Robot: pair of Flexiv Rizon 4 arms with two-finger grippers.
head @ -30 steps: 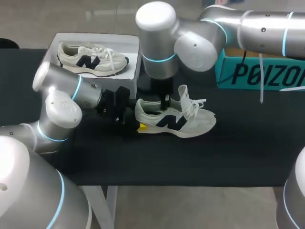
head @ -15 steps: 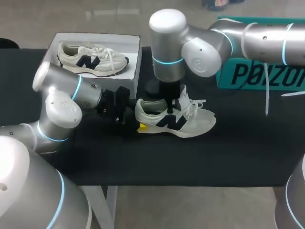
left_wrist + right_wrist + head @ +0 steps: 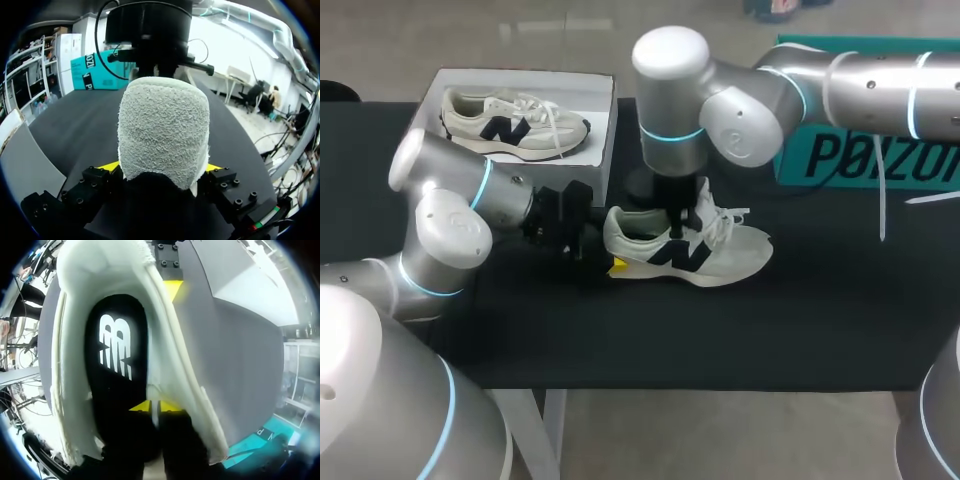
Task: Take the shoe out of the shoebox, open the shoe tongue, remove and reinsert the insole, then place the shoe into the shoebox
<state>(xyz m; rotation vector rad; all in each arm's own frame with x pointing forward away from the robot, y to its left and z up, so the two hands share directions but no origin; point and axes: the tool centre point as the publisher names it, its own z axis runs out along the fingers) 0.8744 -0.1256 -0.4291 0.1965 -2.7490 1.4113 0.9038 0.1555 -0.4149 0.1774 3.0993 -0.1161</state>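
The shoe (image 3: 685, 250) stands on its sole at the middle of the black table (image 3: 720, 330), heel to the left, toe to the right, with the tongue and laces raised toward the toe. The left arm comes in low from the left. The left gripper (image 3: 162, 167) has its jaws spread wide around the heel (image 3: 162, 130), with a yellow tip pressed against each side, so it is holding the shoe. The right arm reaches across from the far right and points straight down. The right gripper (image 3: 155, 406) is inside the shoe's opening, its jaws drawn narrow with the two yellow tips almost together, just above the dark insole (image 3: 117, 340). Whether they pinch the insole cannot be told. The white shoebox (image 3: 605, 130) sits at the far left, just beyond the heel, with a second shoe (image 3: 515, 122) lying in it. A teal box (image 3: 840, 155) lies at the far right.
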